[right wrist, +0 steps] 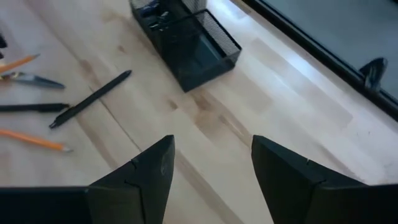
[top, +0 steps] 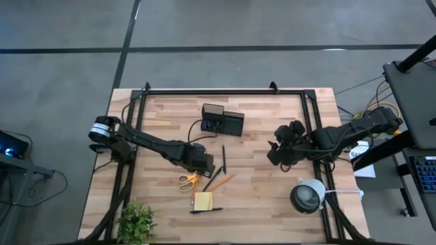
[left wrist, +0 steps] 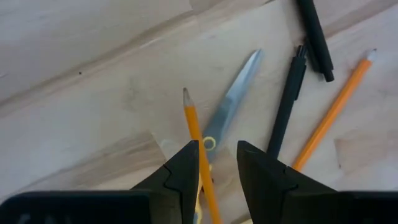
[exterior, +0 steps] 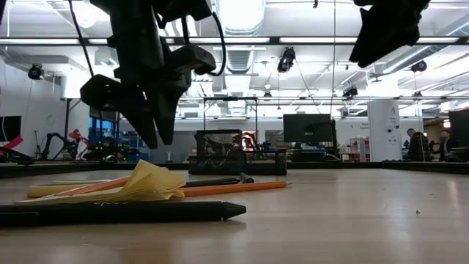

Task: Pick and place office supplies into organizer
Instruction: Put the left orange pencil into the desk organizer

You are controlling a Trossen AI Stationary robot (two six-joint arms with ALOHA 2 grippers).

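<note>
Wood table point(top: 272, 204): L pincer point(left wrist: 217, 163) part open above orange pencil point(left wrist: 198, 143) over scissors point(left wrist: 233, 102); R pincer point(right wrist: 211, 163) open, clear mid-table.

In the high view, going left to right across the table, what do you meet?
Green plant → yellow-handled scissors → organizer → right gripper → round lamp.

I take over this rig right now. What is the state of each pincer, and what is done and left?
Left pincer: part open, empty, over an orange pencil, raised above the scissors.
Right pincer: open, empty, waiting near the lamp.
Organizer: at the table's far side, small dark items in one compartment.
Left: both pencils, pens, sticky notes, scissors.
</note>
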